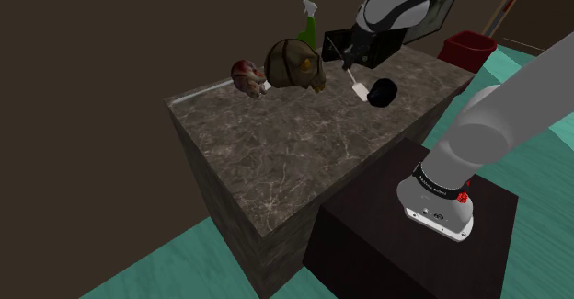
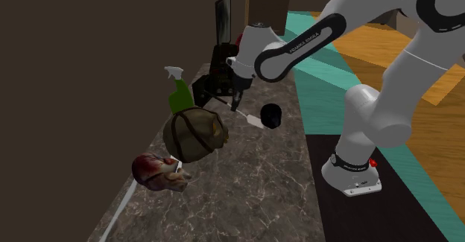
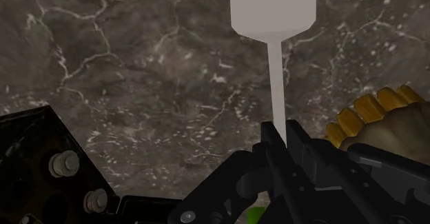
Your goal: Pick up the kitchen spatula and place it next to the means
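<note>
My gripper (image 1: 348, 64) is shut on the thin handle of a white spatula (image 1: 360, 87), which hangs blade-down over the dark marble counter (image 1: 276, 159). In the wrist view the black fingers (image 3: 274, 141) clasp the handle and the spatula's broad blade (image 3: 272, 5) points away from the gripper (image 3: 279, 129). In the second exterior view the gripper (image 2: 238, 106) holds the spatula (image 2: 247, 119) between a round olive-brown ribbed object (image 2: 195, 134) and a small black cup-like thing (image 2: 270, 115). I cannot tell whether the blade touches the counter.
The olive object (image 1: 294, 64) and a reddish lump (image 1: 247, 76) stand near the counter's far edge, with a green spray bottle (image 1: 308, 26) behind them. The black cup-like thing (image 1: 383, 92) is close to the blade. A red bin (image 1: 466, 47) stands beyond the counter.
</note>
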`<control>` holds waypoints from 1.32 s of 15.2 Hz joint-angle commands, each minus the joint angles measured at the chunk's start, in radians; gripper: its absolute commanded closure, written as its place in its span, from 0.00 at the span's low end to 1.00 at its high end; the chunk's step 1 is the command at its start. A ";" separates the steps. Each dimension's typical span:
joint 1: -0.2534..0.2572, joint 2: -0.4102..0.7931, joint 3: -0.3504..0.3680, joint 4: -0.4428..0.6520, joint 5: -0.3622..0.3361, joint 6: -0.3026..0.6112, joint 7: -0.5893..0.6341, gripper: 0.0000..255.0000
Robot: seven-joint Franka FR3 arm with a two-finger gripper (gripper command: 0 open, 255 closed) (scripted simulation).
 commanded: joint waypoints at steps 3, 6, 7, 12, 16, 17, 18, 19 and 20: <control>-0.005 -0.037 0.010 0.031 -0.010 -0.067 0.011 1.00; -0.008 -0.059 0.017 0.055 -0.014 -0.113 0.016 1.00; -0.008 -0.066 0.019 0.063 -0.015 -0.128 0.018 1.00; -0.001 -0.088 0.047 0.091 -0.016 -0.178 0.051 1.00; 0.036 -0.074 0.126 0.095 -0.008 -0.172 0.160 1.00; 0.046 -0.067 0.145 0.100 -0.006 -0.171 0.186 1.00; 0.055 -0.060 0.165 0.105 -0.003 -0.170 0.213 1.00; 0.065 -0.051 0.184 0.111 -0.001 -0.169 0.239 1.00; 0.074 -0.042 0.202 0.119 0.001 -0.168 0.266 1.00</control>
